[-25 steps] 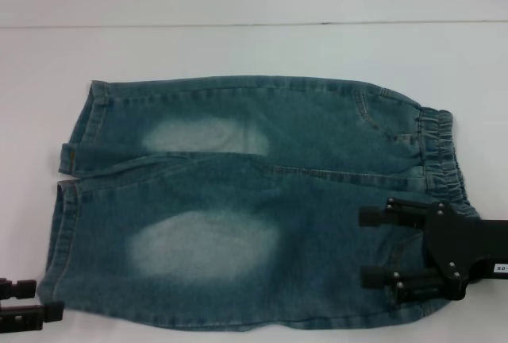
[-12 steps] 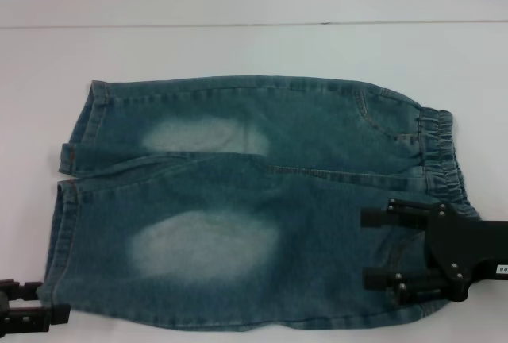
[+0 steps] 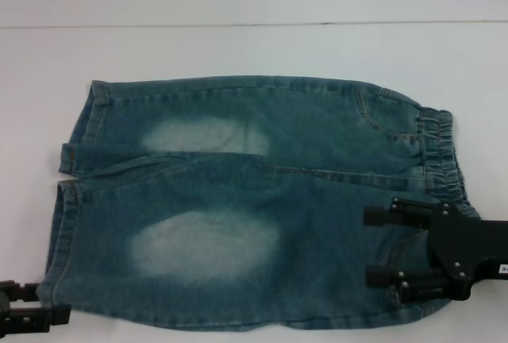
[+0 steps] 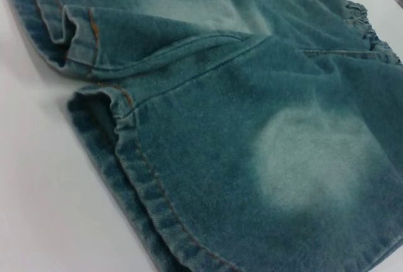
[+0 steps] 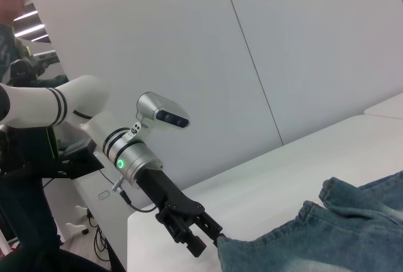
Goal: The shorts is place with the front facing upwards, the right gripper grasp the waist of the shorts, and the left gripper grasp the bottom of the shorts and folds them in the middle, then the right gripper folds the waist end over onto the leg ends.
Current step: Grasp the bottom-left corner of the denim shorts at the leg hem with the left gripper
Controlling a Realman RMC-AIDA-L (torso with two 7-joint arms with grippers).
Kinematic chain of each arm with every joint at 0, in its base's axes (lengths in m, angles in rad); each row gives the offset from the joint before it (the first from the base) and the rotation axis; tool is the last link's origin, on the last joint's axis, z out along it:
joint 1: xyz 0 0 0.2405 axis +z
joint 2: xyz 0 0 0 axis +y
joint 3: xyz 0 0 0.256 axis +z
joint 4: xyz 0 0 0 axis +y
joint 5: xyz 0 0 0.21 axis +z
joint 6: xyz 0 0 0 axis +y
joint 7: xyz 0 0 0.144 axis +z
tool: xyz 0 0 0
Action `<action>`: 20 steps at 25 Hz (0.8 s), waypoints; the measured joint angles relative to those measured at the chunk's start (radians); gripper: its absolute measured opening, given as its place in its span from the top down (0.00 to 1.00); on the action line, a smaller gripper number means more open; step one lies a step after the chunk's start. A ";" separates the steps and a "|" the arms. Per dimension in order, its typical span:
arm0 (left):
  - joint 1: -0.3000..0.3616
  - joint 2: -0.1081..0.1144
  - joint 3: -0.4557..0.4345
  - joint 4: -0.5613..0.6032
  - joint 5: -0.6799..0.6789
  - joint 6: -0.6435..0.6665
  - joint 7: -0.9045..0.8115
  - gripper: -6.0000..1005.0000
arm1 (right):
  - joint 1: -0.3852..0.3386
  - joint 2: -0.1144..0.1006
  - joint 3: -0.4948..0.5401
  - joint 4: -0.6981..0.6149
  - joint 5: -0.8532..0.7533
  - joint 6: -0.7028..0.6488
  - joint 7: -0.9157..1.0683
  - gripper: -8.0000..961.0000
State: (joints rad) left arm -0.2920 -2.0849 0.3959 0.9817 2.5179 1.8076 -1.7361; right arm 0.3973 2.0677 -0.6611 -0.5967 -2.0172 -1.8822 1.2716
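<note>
Head view: the denim shorts [image 3: 254, 200] lay flat on the white table [image 3: 238, 49], front up, with the elastic waist [image 3: 440, 156] toward the robot's right and the two leg hems [image 3: 71, 192] toward its left. Pale faded patches marked each leg. The right gripper [image 3: 379, 245] hung over the near part of the waist end — fingers spread apart, one above the other in the frame, nothing held between them. The left gripper [image 3: 36, 303] sat at the near corner of the lower leg hem, just at the cloth's edge; I could not tell whether it was open or closed.

Left wrist view: only the shorts [image 4: 239, 133] showed, seen close across the leg hems [image 4: 132, 158], lying flat on the table [image 4: 44, 184] — none of that arm's own fingers were in frame.

Right wrist view: the left gripper [image 5: 204, 237] appeared far off at the end of its arm, its tips at the hem corner of the shorts [image 5: 315, 243]; contact unclear.
</note>
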 joint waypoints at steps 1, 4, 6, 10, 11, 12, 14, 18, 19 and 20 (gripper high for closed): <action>-0.001 0.000 0.000 0.000 0.000 0.001 -0.002 0.18 | 0.000 0.000 0.000 0.000 0.000 0.000 0.000 0.02; -0.008 -0.002 0.000 0.000 0.000 0.006 -0.012 0.19 | 0.000 0.000 0.000 0.000 0.000 0.000 0.000 0.02; -0.013 -0.003 0.000 0.000 0.000 0.008 -0.016 0.19 | 0.000 0.000 0.000 0.000 0.000 0.000 0.000 0.02; -0.018 -0.003 0.000 -0.006 0.000 0.009 -0.022 0.19 | -0.001 0.000 0.000 0.000 0.000 0.004 0.000 0.02; -0.019 -0.002 0.000 -0.010 0.001 0.009 -0.023 0.19 | -0.002 0.000 0.000 0.000 0.000 0.004 0.000 0.02; -0.019 -0.001 0.001 -0.013 0.003 0.008 -0.023 0.20 | -0.002 0.000 0.000 0.000 0.000 0.005 0.000 0.02; -0.020 0.000 0.001 -0.015 0.009 0.005 -0.025 0.20 | -0.003 0.000 0.000 0.000 0.000 0.006 0.000 0.02; -0.020 -0.001 -0.001 -0.015 0.017 -0.007 -0.032 0.28 | -0.003 0.000 0.000 0.000 0.000 0.010 -0.002 0.02; -0.019 -0.002 -0.001 -0.015 0.017 -0.008 -0.033 0.33 | -0.003 0.001 0.000 0.000 0.000 0.010 -0.005 0.02; -0.019 -0.002 0.000 -0.015 0.018 -0.009 -0.033 0.37 | -0.003 0.002 0.000 0.000 0.000 0.010 -0.010 0.02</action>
State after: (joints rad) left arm -0.3110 -2.0873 0.3955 0.9663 2.5355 1.7988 -1.7693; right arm 0.3941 2.0695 -0.6611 -0.5967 -2.0172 -1.8717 1.2616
